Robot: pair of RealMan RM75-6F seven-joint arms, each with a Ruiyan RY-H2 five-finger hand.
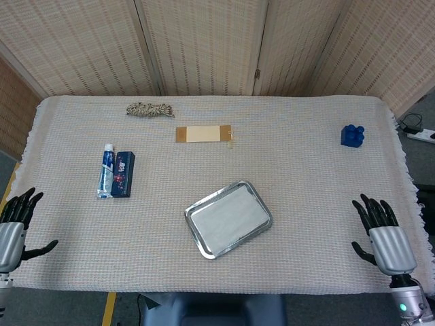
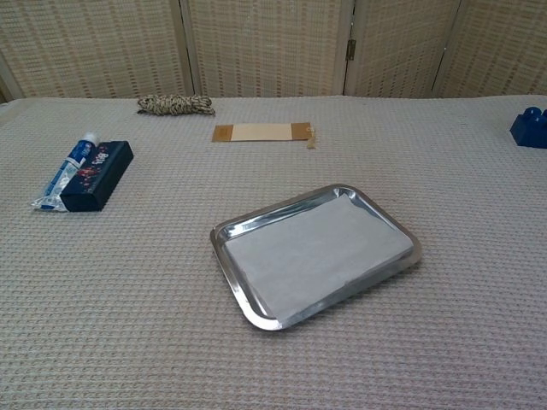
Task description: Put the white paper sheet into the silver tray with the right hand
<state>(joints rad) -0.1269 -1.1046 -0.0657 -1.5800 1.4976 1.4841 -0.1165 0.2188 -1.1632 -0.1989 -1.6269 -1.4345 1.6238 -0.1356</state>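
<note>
1 thin white paper sheet [image 2: 318, 248] lies flat inside 1 shiny rounded-rectangle metal tray [image 2: 241, 293] on woven cloth; right hand [image 1: 386, 238] and left hand [image 1: 13, 227], fingers spread, hold nothing.

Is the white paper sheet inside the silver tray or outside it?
Inside. The white paper sheet lies flat within the silver tray rim.
</note>
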